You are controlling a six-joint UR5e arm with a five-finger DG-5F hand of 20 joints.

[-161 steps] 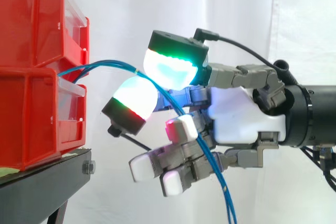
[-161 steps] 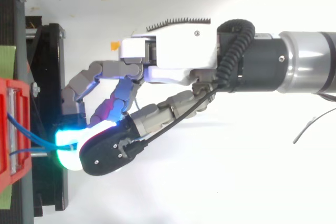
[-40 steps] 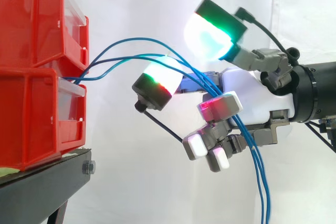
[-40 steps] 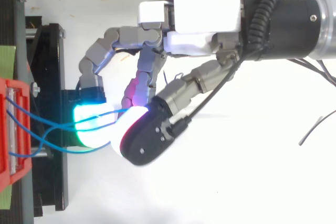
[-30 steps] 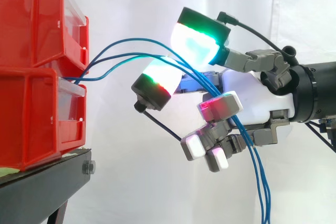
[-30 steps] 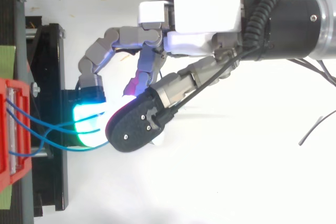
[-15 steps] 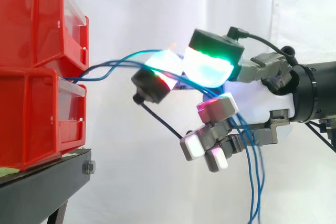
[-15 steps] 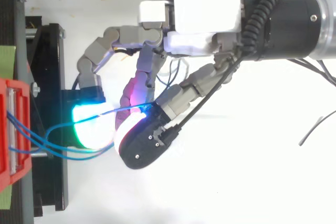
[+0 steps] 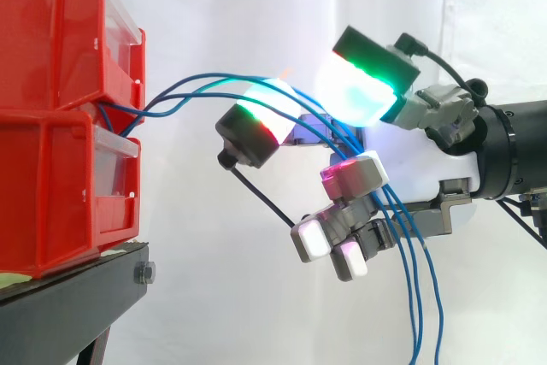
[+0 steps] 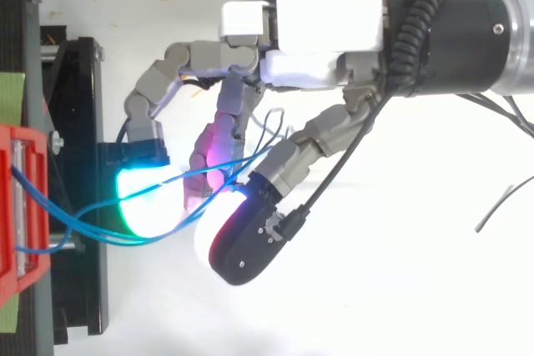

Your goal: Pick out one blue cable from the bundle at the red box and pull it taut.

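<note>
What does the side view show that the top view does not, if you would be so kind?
Side view: the upper red bin stacked on the lower red bin on the black stand. The blue cables emerge where the bins meet, arch up to the hand and hang down below it.
Top view: the cables leave the bins spread apart sideways and converge toward the hand.
Both: bins, stand, hand, and cables slack rather than taut.
</note>
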